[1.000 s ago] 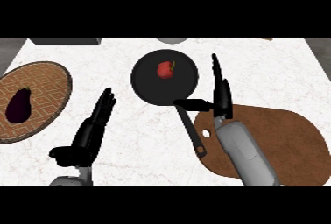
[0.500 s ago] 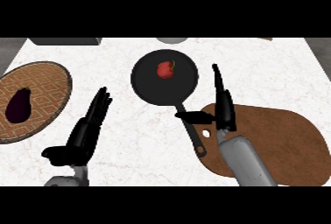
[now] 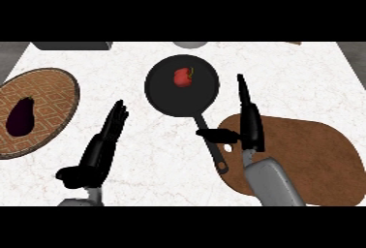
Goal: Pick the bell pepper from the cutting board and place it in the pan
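Kitchen setting. White marbled counter (image 3: 300, 82) seen from above. On it: 1 black long-handled pan (image 3: 166, 99) with a red bell pepper (image 3: 183, 77) inside, 1 brown wooden cutting board (image 3: 314, 155), and 1 round patterned plate (image 3: 52, 89) carrying a dark purple aubergine (image 3: 20, 117). Cookware plus raw vegetables: a food-preparation surface.

The left hand (image 3: 100, 147) is open near the front edge of the counter (image 3: 300, 77), left of centre; its fingers are straight and point toward the far edge, thumb splayed leftward; the right hand (image 3: 250, 123) is open too, right of centre, fingers straight and together, thumb out leftward; its grey forearm (image 3: 273, 186) enters from the front edge.
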Available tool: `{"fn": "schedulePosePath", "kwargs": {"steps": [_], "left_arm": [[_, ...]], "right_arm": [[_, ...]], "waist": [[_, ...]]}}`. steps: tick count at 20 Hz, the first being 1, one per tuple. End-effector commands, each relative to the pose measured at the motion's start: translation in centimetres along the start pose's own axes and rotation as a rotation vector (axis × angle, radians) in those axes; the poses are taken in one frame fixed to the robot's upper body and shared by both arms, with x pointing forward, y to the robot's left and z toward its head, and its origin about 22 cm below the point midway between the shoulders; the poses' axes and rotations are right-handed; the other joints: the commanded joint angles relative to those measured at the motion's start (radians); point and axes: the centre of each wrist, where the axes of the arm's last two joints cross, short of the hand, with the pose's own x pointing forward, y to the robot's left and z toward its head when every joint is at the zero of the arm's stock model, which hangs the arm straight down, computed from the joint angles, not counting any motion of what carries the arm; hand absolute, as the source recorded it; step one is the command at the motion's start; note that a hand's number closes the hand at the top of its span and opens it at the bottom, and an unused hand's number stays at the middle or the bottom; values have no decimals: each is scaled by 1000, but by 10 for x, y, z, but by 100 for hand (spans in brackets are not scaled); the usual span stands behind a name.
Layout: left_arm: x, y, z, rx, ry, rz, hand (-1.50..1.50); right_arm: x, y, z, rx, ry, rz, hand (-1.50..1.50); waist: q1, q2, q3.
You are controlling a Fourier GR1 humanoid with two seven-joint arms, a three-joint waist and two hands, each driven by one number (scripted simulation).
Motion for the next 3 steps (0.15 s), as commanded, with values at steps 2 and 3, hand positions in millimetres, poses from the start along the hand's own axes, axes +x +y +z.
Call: {"fn": "schedulePosePath", "kwargs": {"steps": [2,3], "left_arm": [[13,-6,-5,16,-8,6,0],[11,11,15,0,-9,-3,0]], "right_arm": [[20,5,-4,-32,-16,75,-150],[1,5,8,-43,-14,93,-150]], "waist": [[1,0,0],[3,-1,0]]}}
